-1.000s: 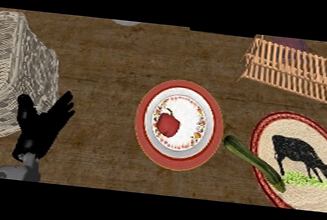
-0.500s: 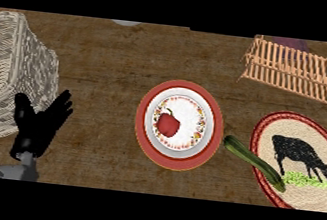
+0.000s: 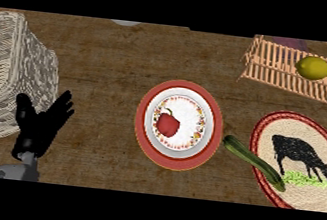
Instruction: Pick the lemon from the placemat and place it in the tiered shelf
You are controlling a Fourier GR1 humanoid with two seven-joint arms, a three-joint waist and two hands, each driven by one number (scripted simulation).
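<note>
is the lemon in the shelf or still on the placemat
In the shelf. The lemon sits on the wooden slatted shelf at upper right; the round placemat shows none.

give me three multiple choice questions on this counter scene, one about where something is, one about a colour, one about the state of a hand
1. Where does the lemon lie?
A. on the wooden tiered shelf
B. on the placemat
C. in the wicker basket

2. What colour is the pepper on the plate?
A. yellow
B. red
C. purple

3. How is the left hand held?
A. curled round the lemon
B. pinching the cucumber
C. open, fingers up, holding nothing

Answers:
1. A, the yellow lemon sits on the shelf's slats at upper right, apart from the placemat with the cow picture.
2. B, the pepper at the plate's middle is red.
3. C, the hand shows at lower left beside the wicker basket with straight fingers and nothing in it.
</note>
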